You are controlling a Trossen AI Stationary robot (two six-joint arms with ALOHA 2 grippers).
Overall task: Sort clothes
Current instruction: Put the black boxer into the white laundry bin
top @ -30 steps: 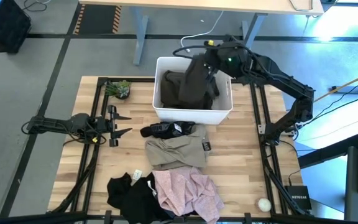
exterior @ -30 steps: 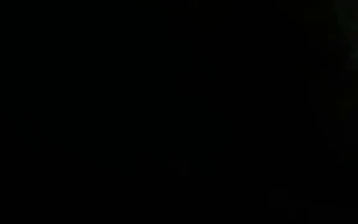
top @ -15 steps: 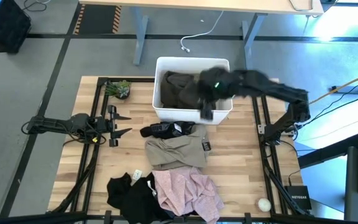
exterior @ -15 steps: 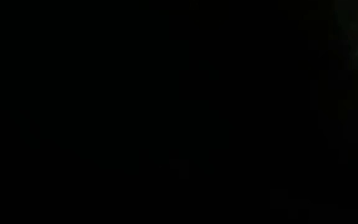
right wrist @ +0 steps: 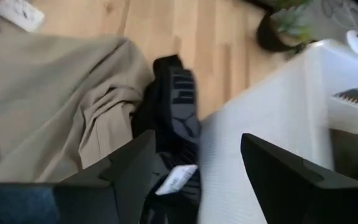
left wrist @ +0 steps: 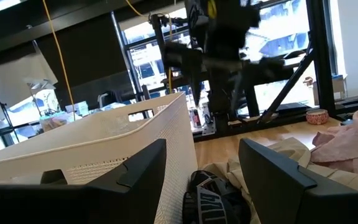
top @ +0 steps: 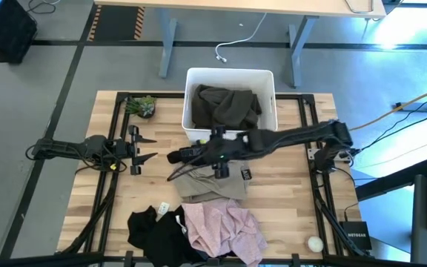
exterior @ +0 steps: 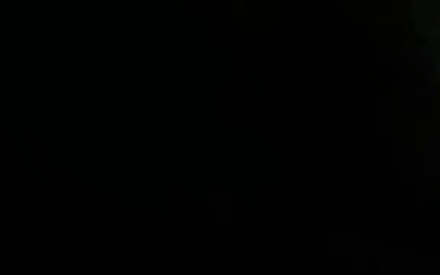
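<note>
A dark olive garment (top: 224, 106) lies in the white bin (top: 267, 80). A navy garment with white print (top: 199, 154) lies on the table against the bin's near wall; it also shows in the right wrist view (right wrist: 178, 93) and the left wrist view (left wrist: 216, 200). Nearer lie a khaki garment (top: 212, 184), a pink one (top: 224, 226) and a black one (top: 153, 226). My right gripper (top: 190, 162) is open high above the navy garment, its fingers (right wrist: 129, 165) not yet around it. My left gripper (top: 144, 147) is open and empty at the table's left.
A small green plant (top: 141, 105) stands at the far left of the table, beside the bin. A small white ball (top: 315, 242) lies near the right front corner. Black frame rails run along the table's left and right sides. The low view is dark.
My right gripper has swung from over the bin toward the table's near and left side and come down toward the navy garment in front of the bin, but is still well above it. The olive garment, raised over the bin a second ago, now lies inside it, clear of the gripper.
</note>
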